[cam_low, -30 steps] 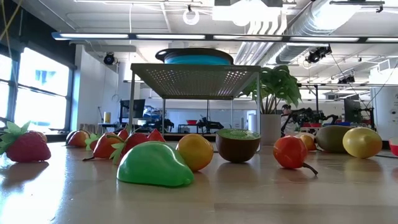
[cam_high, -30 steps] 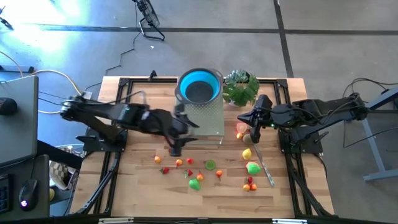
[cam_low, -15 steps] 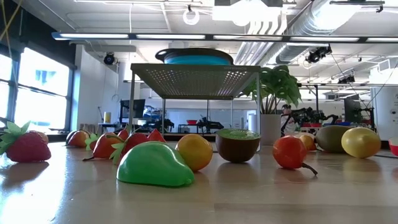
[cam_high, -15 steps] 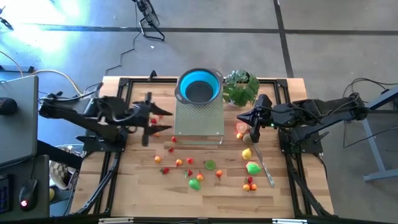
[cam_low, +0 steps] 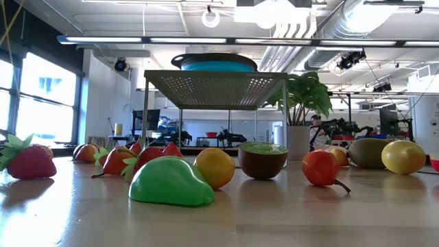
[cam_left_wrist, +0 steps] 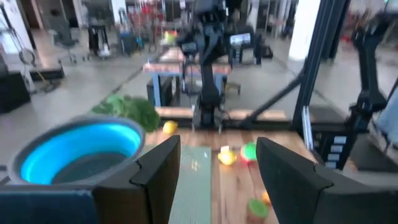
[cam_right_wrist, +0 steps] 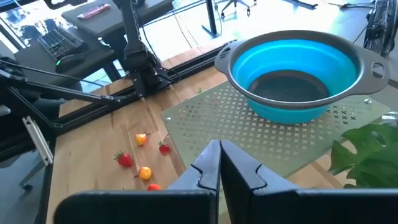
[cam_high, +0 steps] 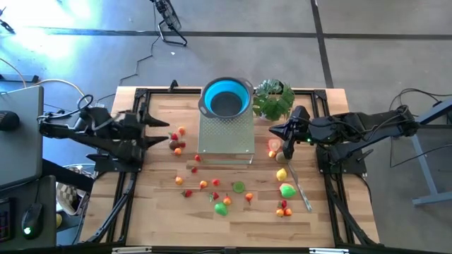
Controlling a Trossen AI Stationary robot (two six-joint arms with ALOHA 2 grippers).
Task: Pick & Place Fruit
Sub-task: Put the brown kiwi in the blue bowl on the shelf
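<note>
Fruit point(cam_high: 224, 200) lies scattered on the wooden table point(cam_high: 155, 219), well apart from both sets of jaws. Left gripper point(cam_high: 164, 131) hovers with jaws parted and empty, high above the table. Right gripper point(cam_high: 277, 132) has its jaws closed, empty, beside the perforated rack point(cam_high: 226, 132) bearing the blue bowl point(cam_high: 226, 97).

a blue collapsible bowl point(cam_high: 226, 97) with a grey rim sat at the far end of a perforated metal stand point(cam_high: 226, 134), which stood on the wooden table point(cam_high: 155, 212). just beside the bowl, near the table's far edge, stood a leafy green plant point(cam_high: 274, 99) in a pot. a slim silver knife point(cam_high: 300, 189) lay on the boards toward the right side. off the table's left edge were a computer mouse point(cam_high: 28, 228) and a grey desk point(cam_high: 18, 134). a black cable point(cam_high: 152, 53) trailed over the grey floor beyond.
</note>
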